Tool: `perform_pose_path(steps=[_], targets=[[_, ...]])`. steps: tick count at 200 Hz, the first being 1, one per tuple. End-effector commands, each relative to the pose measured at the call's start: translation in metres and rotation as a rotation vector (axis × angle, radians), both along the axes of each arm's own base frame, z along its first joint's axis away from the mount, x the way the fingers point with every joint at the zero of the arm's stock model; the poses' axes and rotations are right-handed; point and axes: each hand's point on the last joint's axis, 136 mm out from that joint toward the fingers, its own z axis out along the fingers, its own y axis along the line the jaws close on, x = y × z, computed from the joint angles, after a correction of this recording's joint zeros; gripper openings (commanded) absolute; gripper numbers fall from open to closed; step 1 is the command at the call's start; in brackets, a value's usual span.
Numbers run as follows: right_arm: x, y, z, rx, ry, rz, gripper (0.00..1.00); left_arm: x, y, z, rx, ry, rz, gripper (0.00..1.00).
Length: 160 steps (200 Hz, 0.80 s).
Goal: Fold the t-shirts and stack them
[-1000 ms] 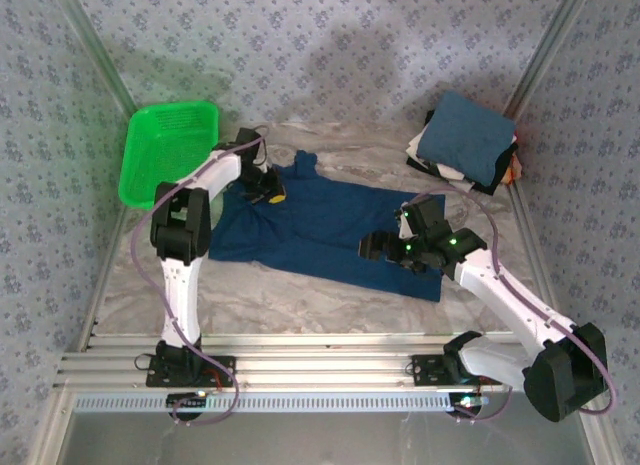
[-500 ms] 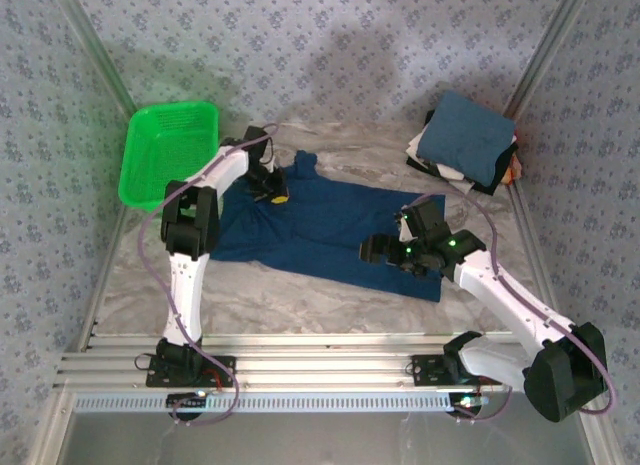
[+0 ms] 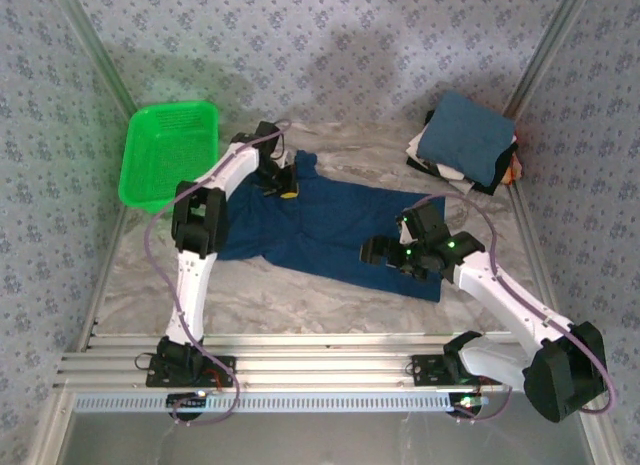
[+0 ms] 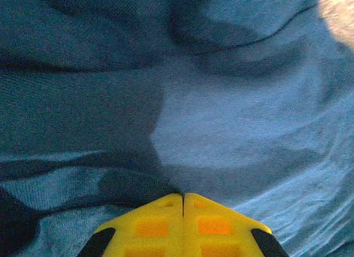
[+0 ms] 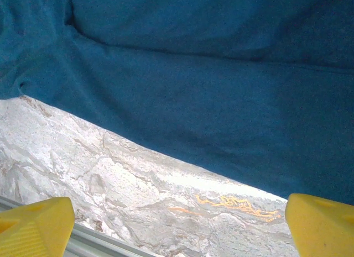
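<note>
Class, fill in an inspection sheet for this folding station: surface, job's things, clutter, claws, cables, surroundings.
Surface: marbled table, pale grey.
Job's things: blue t-shirt spread out mid-table; folded stack at far right.
Clutter: green basket at far left.
Claws: left claw shut on the blue t-shirt near its collar; right claw open over the shirt's near edge.
Cables: purple cable loops along each arm.
Surroundings: patterned walls; metal rails at the near edge.

A bright green mesh basket [image 3: 168, 150] is sitting at the far-left corner of the marbled grey table [image 3: 300, 295], beside the patterned wall [image 3: 350, 45]. Aluminium rails [image 3: 320, 360] are running along the table's near edge. Thin orange streaks [image 5: 232, 202] are showing on its surface.
</note>
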Motion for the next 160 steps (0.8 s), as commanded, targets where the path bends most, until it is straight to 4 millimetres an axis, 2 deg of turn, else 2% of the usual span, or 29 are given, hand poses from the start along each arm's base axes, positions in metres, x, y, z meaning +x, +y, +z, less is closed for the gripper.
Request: perform_pose_path(steps=[1,26,40,46,59,70,90,107,122,126,129,142,160], targets=[[-0.005,0.001,-0.002,0.01,0.014,-0.005,1.0,0.0,-0.001,0.002,0.008,0.003,-0.031,0.0],[-0.005,0.001,-0.004,0.011,0.016,-0.011,1.0,0.001,-0.005,0.002,0.004,-0.005,-0.045,0.01],[-0.006,0.0,-0.006,0.005,0.023,-0.017,1.0,0.0,-0.008,0.004,-0.01,-0.001,-0.045,0.14],[-0.006,-0.002,-0.008,-0.003,0.031,-0.024,1.0,0.0,-0.009,0.011,-0.021,-0.009,-0.044,0.22],[-0.008,-0.007,-0.013,-0.033,0.056,-0.035,1.0,0.003,-0.012,0.035,-0.049,-0.056,-0.026,0.5],[-0.009,-0.011,-0.016,-0.056,0.068,-0.049,1.0,0.004,-0.011,0.063,-0.072,-0.114,-0.005,0.64],[-0.016,-0.02,-0.024,-0.092,0.12,-0.098,1.0,-0.004,-0.006,0.112,-0.11,-0.179,0.031,0.77],[-0.018,-0.032,-0.032,-0.133,0.158,-0.153,1.0,-0.021,0.01,0.139,-0.124,-0.19,0.083,0.82],[-0.02,-0.043,-0.04,-0.165,0.192,-0.216,1.0,-0.046,0.027,0.146,-0.137,-0.175,0.142,0.89],[-0.02,-0.046,-0.042,-0.171,0.196,-0.23,1.0,-0.052,0.033,0.147,-0.137,-0.174,0.158,0.96],[-0.02,-0.048,-0.043,-0.173,0.201,-0.244,1.0,-0.057,0.037,0.146,-0.134,-0.169,0.171,0.98],[-0.015,-0.053,-0.049,-0.166,0.203,-0.292,1.0,-0.078,0.06,0.138,-0.108,-0.147,0.229,0.99],[-0.009,-0.061,-0.055,-0.174,0.208,-0.353,1.0,-0.1,0.094,0.113,-0.095,-0.107,0.338,0.98]])
